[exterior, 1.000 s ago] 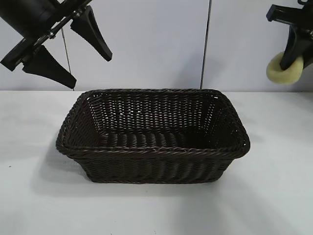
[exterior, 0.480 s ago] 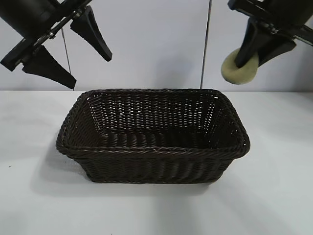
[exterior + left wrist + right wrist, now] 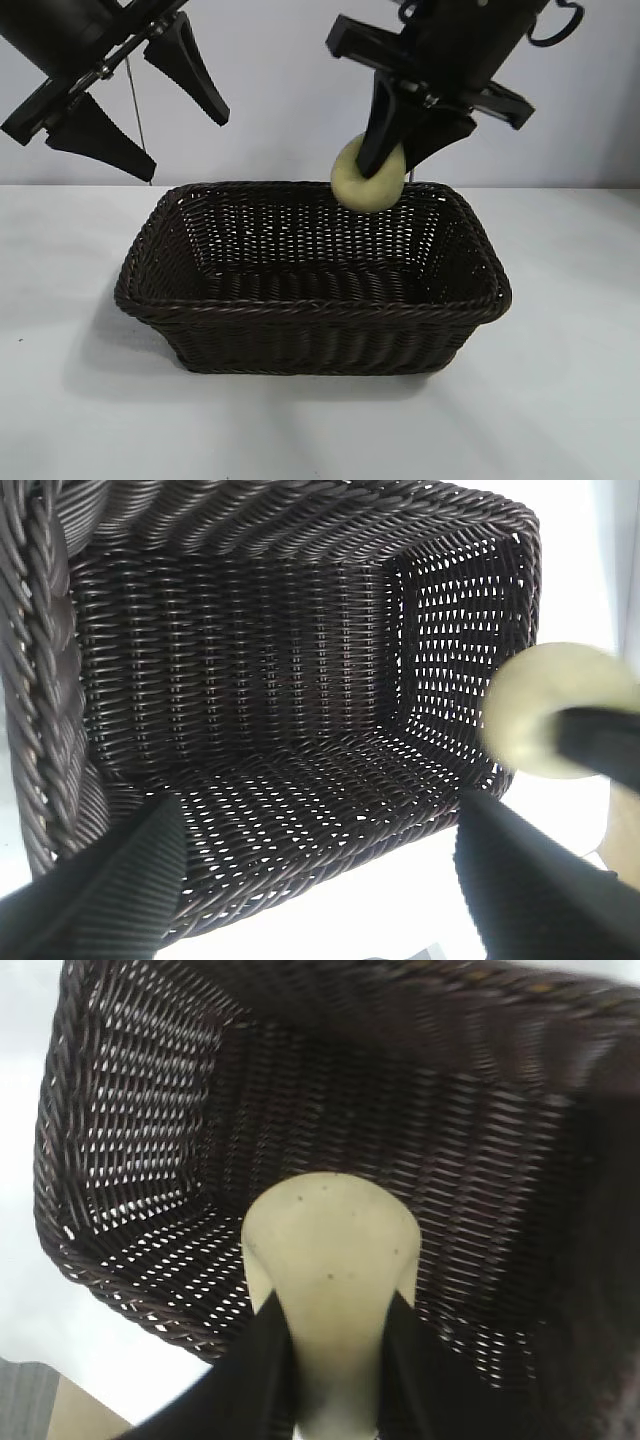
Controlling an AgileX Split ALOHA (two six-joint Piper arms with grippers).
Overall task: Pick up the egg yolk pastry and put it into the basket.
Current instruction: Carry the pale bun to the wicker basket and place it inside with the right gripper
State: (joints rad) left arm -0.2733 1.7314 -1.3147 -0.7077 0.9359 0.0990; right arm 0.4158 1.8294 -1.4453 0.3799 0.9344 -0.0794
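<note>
The right claw (image 3: 392, 160) was clenched on the egg yolk pastry (image 3: 366, 178), a matte, pale yellow round lump pinched between two tapered black fingers. Below that claw sat the basket (image 3: 300, 300), rectangular, dark brown woven wicker with sloping sides and a braided rim, resting on the smooth white tabletop (image 3: 560, 400). The pastry hung in the air above the basket's far rim. The left claw (image 3: 140, 100) hung released, its fingers spread, above the basket's left end.
</note>
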